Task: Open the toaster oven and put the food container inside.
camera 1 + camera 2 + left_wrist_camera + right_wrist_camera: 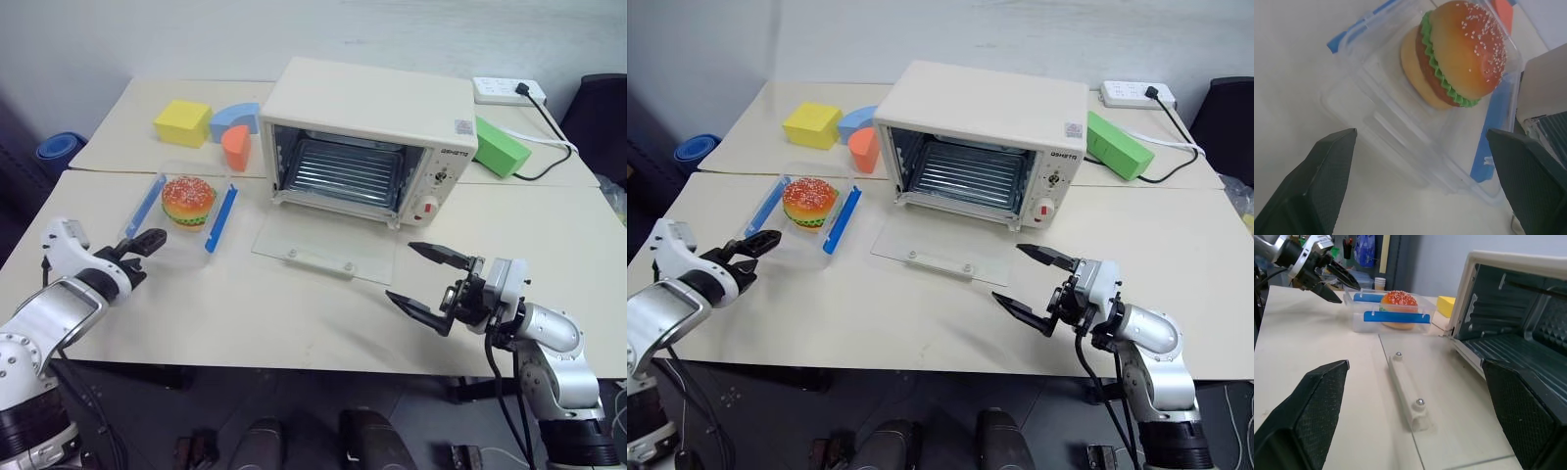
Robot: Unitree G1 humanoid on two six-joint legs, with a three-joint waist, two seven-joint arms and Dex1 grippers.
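Left wrist view: left claw (1418,183) wide before food container (1400,127); right claw (428,286) wide too

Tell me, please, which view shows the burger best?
The left wrist view: the burger appears close up inside the container. The eye views show it small from above; the right wrist view shows it distant, partly behind a blue clip.

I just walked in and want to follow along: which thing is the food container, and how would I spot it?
Start at the cream toaster oven with its glass door lying open on the table. Just left of it sits the food container, a clear plastic box. Unlike the solid foam blocks behind it, it is see-through, with two blue side clips and a toy burger inside.
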